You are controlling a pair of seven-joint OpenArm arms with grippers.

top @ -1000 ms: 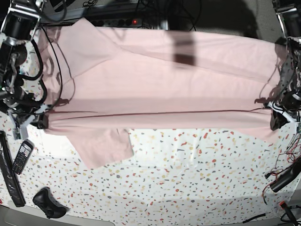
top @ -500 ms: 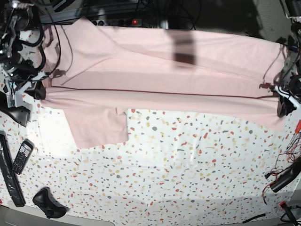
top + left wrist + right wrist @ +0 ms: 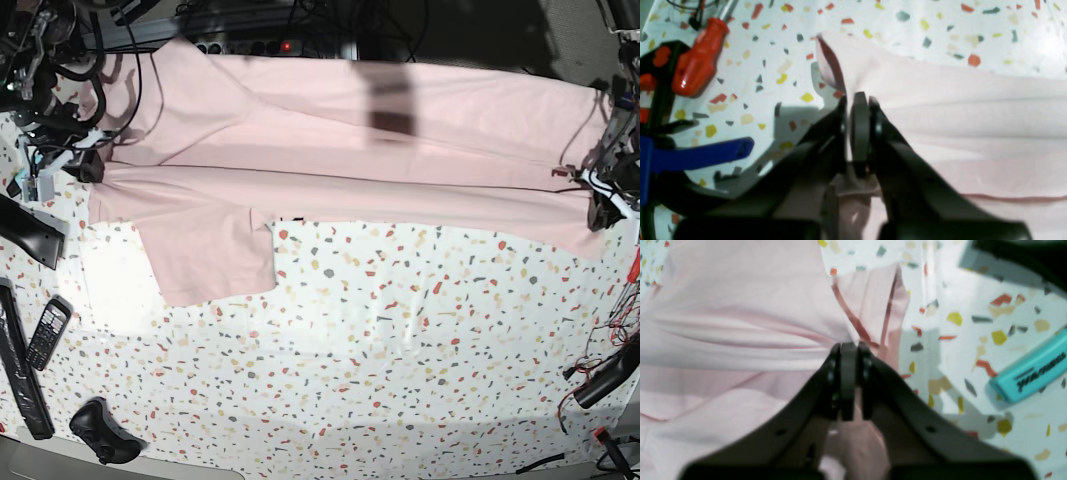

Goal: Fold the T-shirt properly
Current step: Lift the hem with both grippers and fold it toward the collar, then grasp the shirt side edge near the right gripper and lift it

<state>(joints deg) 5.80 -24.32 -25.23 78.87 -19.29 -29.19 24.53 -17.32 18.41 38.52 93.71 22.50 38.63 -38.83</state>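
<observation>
We note bright overhead light and a dark rectangular shadow across the T-shirt. Base view bows at its edges. Both wrist views are soft, near jaws blurred, counter glare pale.

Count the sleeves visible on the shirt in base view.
2: one sleeve lies on the table by the near edge, the other at the far left corner of the T-shirt.
</observation>
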